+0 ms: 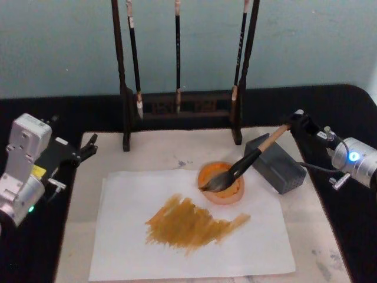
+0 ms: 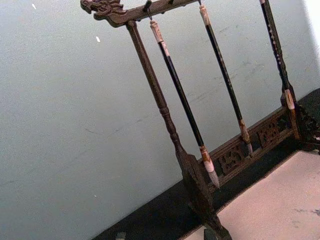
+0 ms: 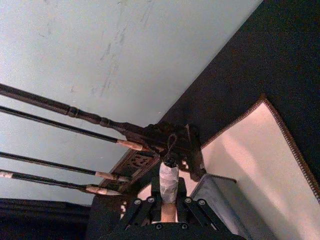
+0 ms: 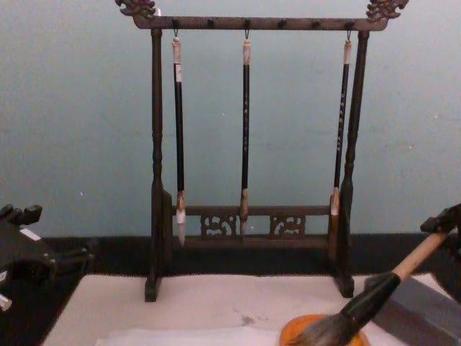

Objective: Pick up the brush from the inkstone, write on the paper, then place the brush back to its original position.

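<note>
- The brush (image 1: 247,160) leans at a slant, with its tuft down in the orange dish (image 1: 204,172) and its tan handle passing over the grey block (image 1: 285,172). The hairs seem to touch the dish, though that is hard to see.
- The right gripper (image 1: 297,122) is clamped on the handle's pale end, at the right of the mat (image 1: 330,247).
- The paper (image 1: 129,236) lies in front of the dish and carries 1 broad brown smear, so the writing looks done. Setting the brush down is probably the step in hand.
- To do it well, lower the handle gently until the dish and block carry it, then let go slowly so it cannot roll.
- The left gripper (image 1: 87,147) sits idle at the mat's left edge.
- 3 slim brushes hang on the rack (image 1: 177,109) behind.
</note>
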You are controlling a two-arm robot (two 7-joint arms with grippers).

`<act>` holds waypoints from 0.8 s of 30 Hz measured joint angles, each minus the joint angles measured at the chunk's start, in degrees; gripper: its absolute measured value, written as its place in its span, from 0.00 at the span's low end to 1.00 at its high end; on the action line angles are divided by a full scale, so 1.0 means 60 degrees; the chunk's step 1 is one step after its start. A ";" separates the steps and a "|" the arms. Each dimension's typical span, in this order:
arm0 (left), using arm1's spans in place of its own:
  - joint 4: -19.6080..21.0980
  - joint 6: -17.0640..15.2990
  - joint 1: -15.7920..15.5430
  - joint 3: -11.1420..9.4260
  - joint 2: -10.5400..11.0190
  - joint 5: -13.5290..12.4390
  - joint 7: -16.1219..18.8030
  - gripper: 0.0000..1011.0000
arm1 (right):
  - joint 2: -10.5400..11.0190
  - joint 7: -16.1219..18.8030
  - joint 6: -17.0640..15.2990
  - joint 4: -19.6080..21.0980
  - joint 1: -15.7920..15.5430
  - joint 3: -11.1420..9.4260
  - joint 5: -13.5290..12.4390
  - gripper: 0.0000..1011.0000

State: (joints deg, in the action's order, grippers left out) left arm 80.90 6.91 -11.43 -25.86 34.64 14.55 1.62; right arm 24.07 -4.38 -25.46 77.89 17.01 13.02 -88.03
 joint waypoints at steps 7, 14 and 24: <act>0.0000 0.0000 0.0000 0.0001 0.0000 0.0000 0.0000 1.00 | 0.0026 0.0092 0.0069 -0.0547 0.0435 0.0320 0.0035 0.16; 0.0000 0.0000 -0.0001 0.0000 0.0000 0.0000 0.0000 1.00 | 0.0022 0.0220 0.0163 -0.1182 0.0893 0.0599 0.0035 0.16; 0.0000 0.0000 -0.0001 0.0000 0.0000 0.0000 0.0000 1.00 | -0.0007 0.0324 0.0270 -0.1703 0.1251 0.0814 -0.0085 0.16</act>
State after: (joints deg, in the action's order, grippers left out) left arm 80.90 6.91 -11.43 -25.86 34.65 14.55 1.62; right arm 24.03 -2.44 -23.84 67.67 24.52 17.91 -88.54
